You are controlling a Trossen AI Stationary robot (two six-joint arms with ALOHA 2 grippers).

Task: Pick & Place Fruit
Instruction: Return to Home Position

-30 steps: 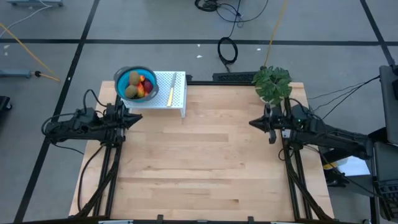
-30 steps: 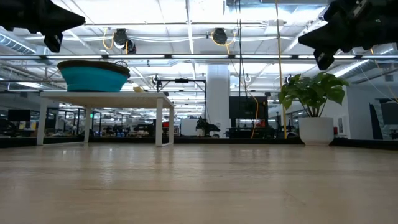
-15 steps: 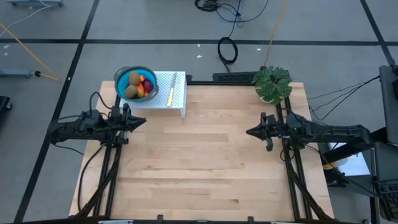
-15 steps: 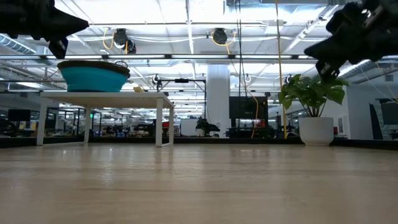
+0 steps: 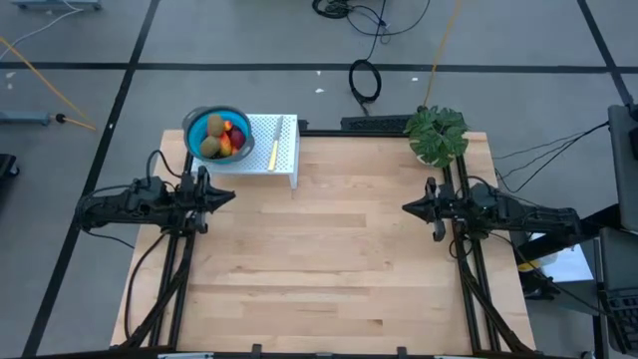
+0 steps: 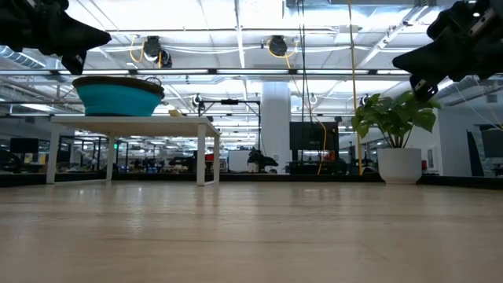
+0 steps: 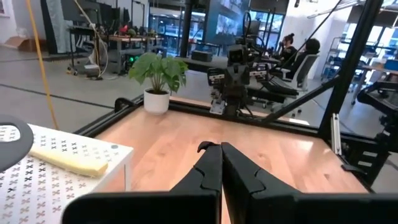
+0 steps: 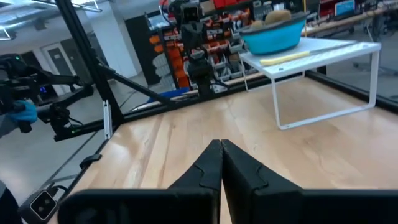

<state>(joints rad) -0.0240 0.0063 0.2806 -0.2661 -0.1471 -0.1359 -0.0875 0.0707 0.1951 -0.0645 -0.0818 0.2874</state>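
The fruit [image 5: 223,139] lies heaped in a blue bowl [image 5: 197,128] that stands on a white perforated stand [image 5: 287,150] at the table's far left; brown-green kiwis and red-orange pieces show. In the right wrist view the bowl [image 8: 273,36] shows fruit tops above its rim. My left gripper [image 5: 231,194] hovers shut over the table's left edge, just near of the stand, pointing level toward the right. My right gripper [image 5: 406,208] hovers shut over the right edge, pointing left. Both hold nothing.
A pale yellow stick-like utensil [image 5: 275,140] lies on the stand beside the bowl. A potted green plant [image 5: 437,133] stands at the table's far right corner. The bare wooden tabletop [image 5: 329,259] stretches between the arms. A person sits in the room beyond [image 7: 290,45].
My right gripper has moved slightly toward the table's near edge and sunk a little. My left gripper has drifted slightly nearward and lower. Both stay shut; the fruit has not moved.
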